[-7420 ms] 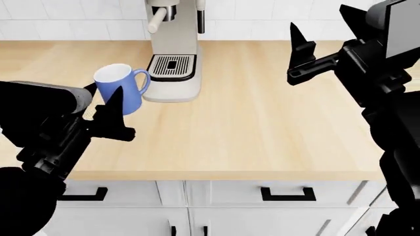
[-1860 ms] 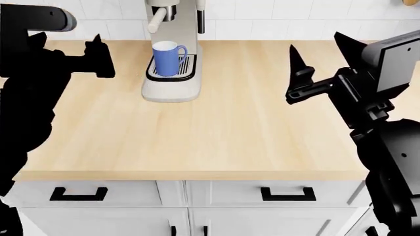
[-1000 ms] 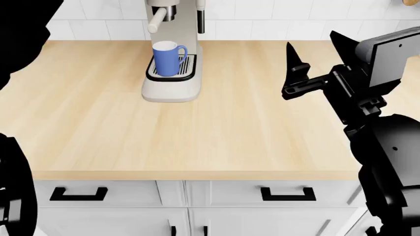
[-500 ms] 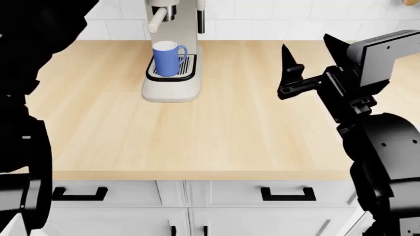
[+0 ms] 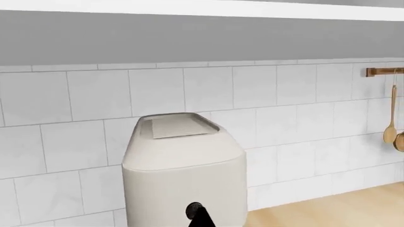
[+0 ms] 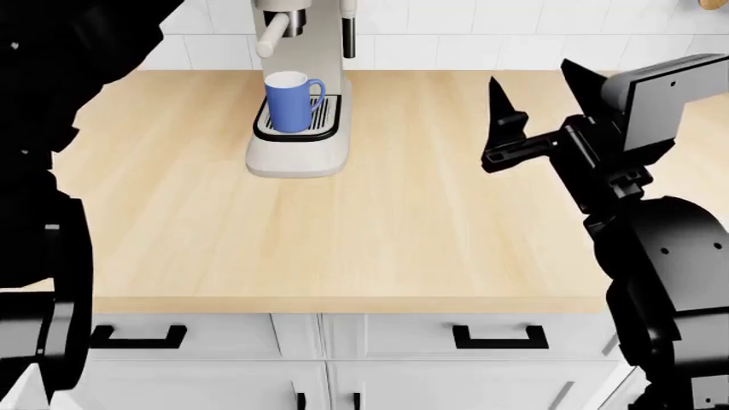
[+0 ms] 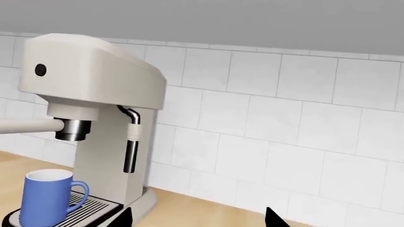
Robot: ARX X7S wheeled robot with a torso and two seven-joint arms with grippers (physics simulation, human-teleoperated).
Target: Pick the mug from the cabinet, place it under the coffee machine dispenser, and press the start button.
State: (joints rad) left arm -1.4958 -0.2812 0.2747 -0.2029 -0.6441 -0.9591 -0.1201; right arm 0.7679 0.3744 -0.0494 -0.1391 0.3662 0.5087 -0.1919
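Observation:
The blue mug (image 6: 290, 102) stands upright on the black slotted drip tray (image 6: 327, 120) of the cream coffee machine (image 6: 299, 51), below the dark brew spout (image 7: 71, 128). It also shows in the right wrist view (image 7: 47, 196). In the left wrist view, my left gripper (image 5: 202, 220) shows as a single black tip, shut, right in front of the machine's round dark button (image 5: 192, 209). I cannot tell if it touches. The head view shows both arms. My right gripper (image 6: 535, 107) is open and empty above the counter, well right of the machine.
The wooden counter (image 6: 399, 213) ends at a white tiled wall. White drawers with black handles (image 6: 499, 337) lie below its front edge. The thin black steam wand (image 7: 130, 142) hangs beside the spout. Wooden spoons (image 5: 392, 118) hang on the wall, right of the machine.
My left arm has barely moved at the head view's left over the last second. My right gripper has stayed almost still. The mug has not moved.

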